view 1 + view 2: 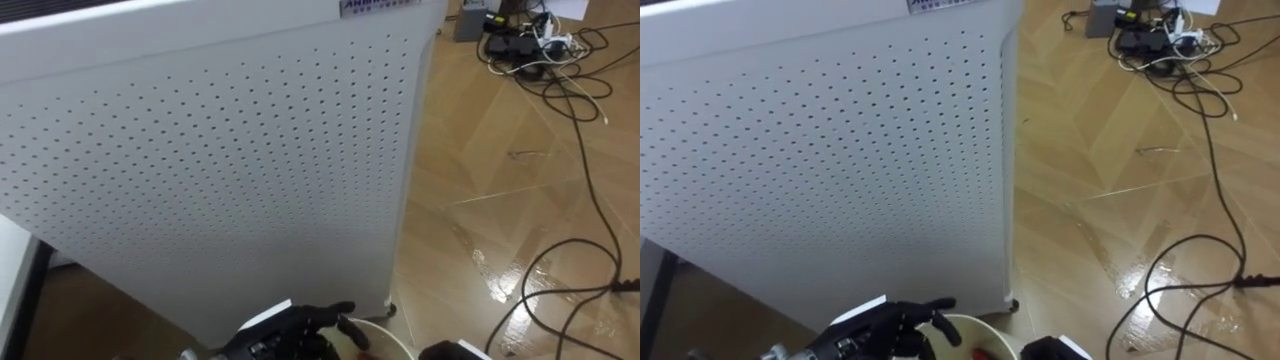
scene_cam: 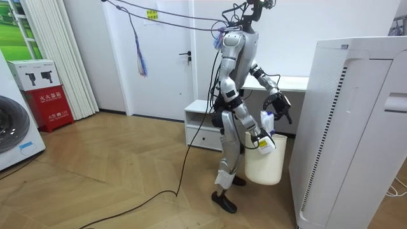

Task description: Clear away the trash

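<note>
Left hand point(image 1: 285, 335), bottom centre, fingers unreadable: we centre it over bin point(image 2: 267, 166) before releasing; right hand point(image 2: 261, 140) grips rim.

Head eyes look down, close on the perforated unit point(image 1: 200, 160) and bucket point(image 2: 264, 168); the room view sees both from afar.

white perforated cabinet point(image 1: 220, 160), cables point(image 1: 530, 50) on wooden floor point(image 1: 470, 150)

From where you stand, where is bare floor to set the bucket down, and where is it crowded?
Bare wood floor lies between the white perforated cabinet and the long dark cable. Crowded: the cable tangle far ahead, and the cable loops beside the bucket in the right robot hand.
</note>
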